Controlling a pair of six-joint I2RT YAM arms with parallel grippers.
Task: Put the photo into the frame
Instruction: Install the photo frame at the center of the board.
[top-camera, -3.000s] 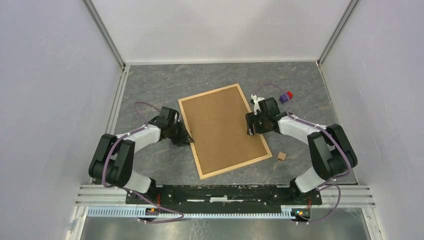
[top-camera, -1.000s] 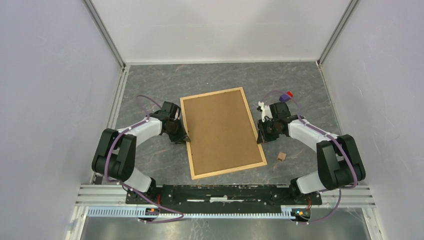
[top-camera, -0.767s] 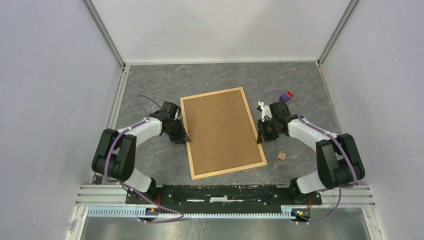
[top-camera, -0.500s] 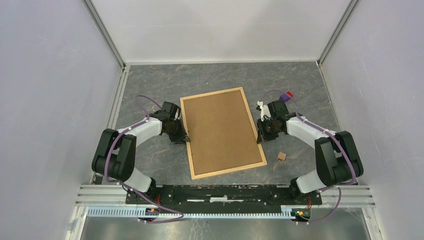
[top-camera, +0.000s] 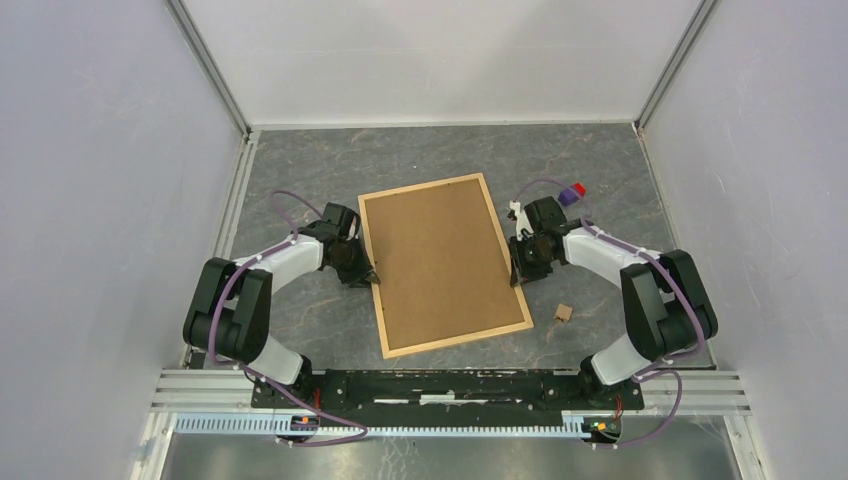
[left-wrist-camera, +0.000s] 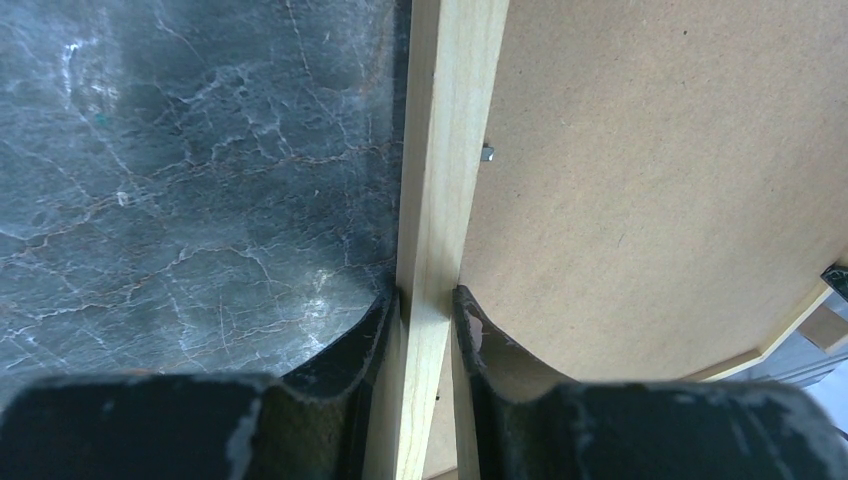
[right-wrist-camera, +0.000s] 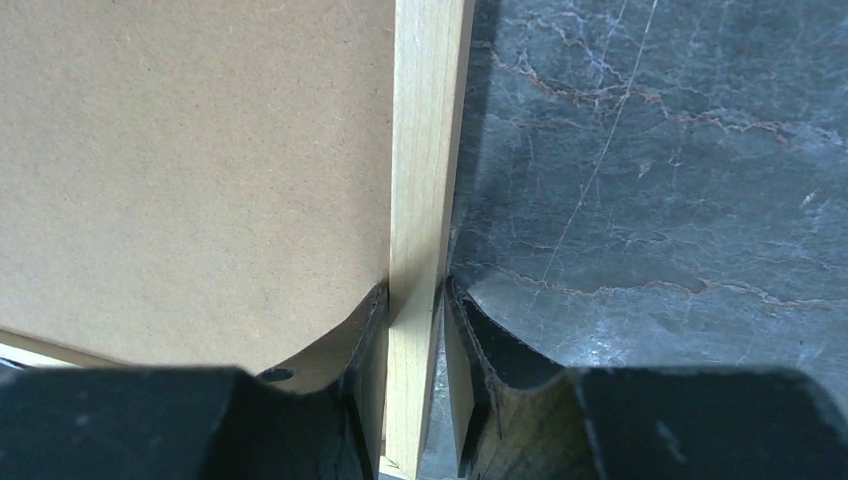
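Two grippers on one frame, basically. Lying flat and back-up in the middle of the table, brown backing panel on top, long axis pointing away from the bases with the far end leaning a touch left. Left gripper clamped across the left long rail, roughly mid-length. Right gripper straddling the right long rail directly opposite, tips not clamped on both faces, so not a pinch there. Equally near, then, one per side, neither with any edge on the other. Can't see the photo in any view: maybe under the panel, maybe not there, no way to tell. Guessing at a lift or flip about that long axis next, wrists kept level to avoid racking those thin strips. Also spotted a small metal tab just inside the left rail.
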